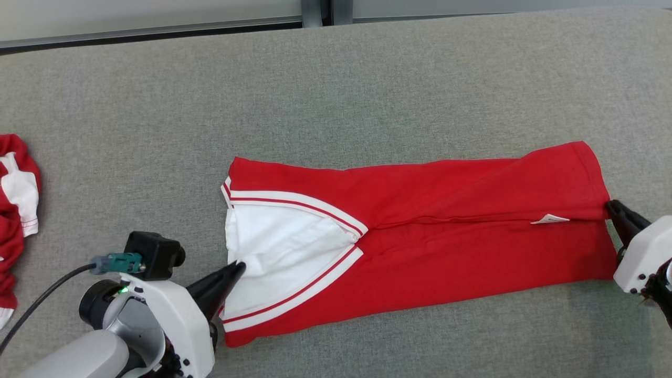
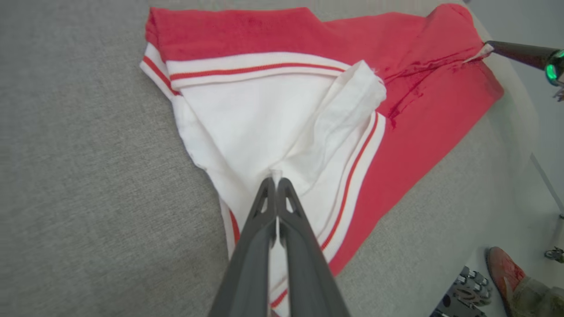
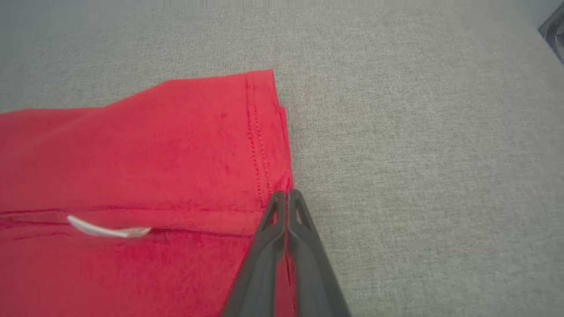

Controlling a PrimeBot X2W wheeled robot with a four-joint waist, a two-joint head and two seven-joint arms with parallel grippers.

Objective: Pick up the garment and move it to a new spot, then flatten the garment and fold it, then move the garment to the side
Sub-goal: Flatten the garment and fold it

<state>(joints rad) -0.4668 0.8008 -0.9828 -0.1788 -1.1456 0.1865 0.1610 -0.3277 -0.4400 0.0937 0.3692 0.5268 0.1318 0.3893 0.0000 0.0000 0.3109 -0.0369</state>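
The red garment lies folded lengthwise into a long band on the grey table, with its white, red-striped neck panel at the left end. At that end my left gripper is shut, pinching a bit of the white cloth between its fingertips. At the right end, the hem meets my right gripper, which is shut with red cloth showing between its fingers. The same gripper sits at the middle of the hem, beside a small white label.
A second red and white piece of clothing lies bunched at the table's left edge. The table's far edge runs along the top. In the left wrist view a person's shoe stands on the floor beyond the table.
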